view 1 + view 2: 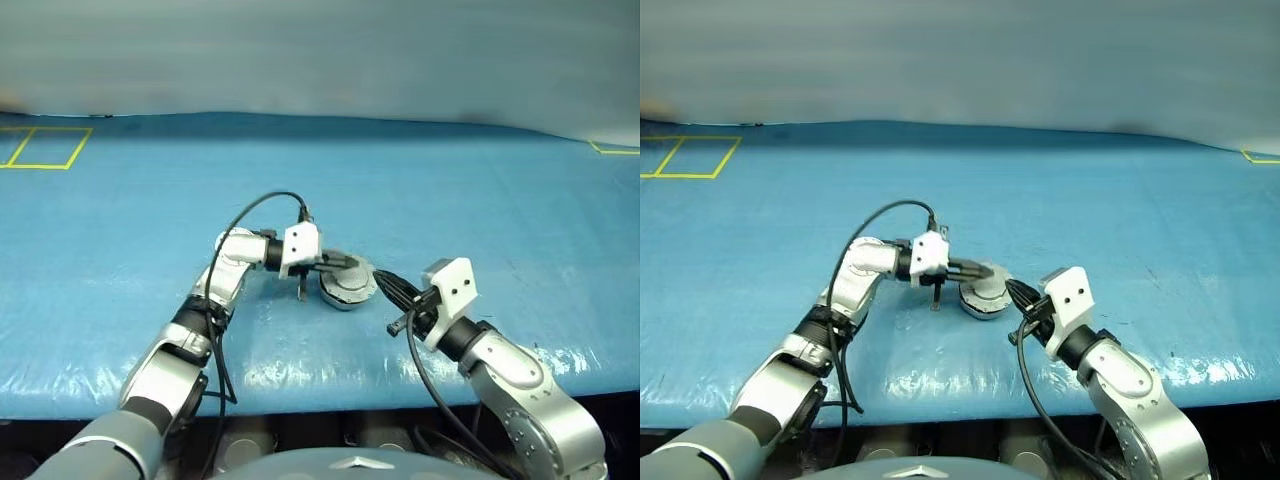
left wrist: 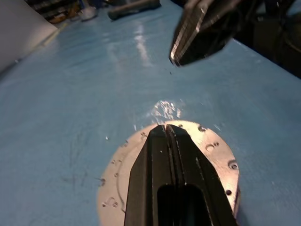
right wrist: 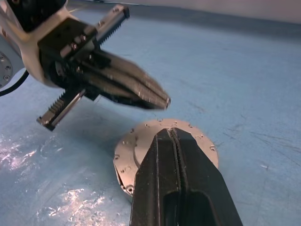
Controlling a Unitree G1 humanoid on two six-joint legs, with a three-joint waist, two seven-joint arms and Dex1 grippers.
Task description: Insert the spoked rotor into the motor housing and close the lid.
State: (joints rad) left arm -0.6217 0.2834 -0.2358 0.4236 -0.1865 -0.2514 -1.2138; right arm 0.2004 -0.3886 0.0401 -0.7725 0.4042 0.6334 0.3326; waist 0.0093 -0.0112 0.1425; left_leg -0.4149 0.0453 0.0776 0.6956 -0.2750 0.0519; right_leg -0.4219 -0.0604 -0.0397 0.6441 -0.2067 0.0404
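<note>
- Both grippers are closed and hold nothing: the left gripper (image 1: pixel 345 263) has its black fingers pressed together just above the lid, and the right gripper (image 1: pixel 385 280) has its fingers together beside it.
- On the blue table (image 1: pixel 120 250) lies the lid (image 3: pixel 188 134), closing the motor housing (image 1: pixel 347 289), near the middle of the front edge.
- Between the two grippers stands the closed housing.

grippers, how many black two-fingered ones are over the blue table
2. The left gripper hangs shut just above the round silver-grey lid closing the motor housing. The right gripper, also shut, sits beside that disc on its right, over the blue table.
</note>
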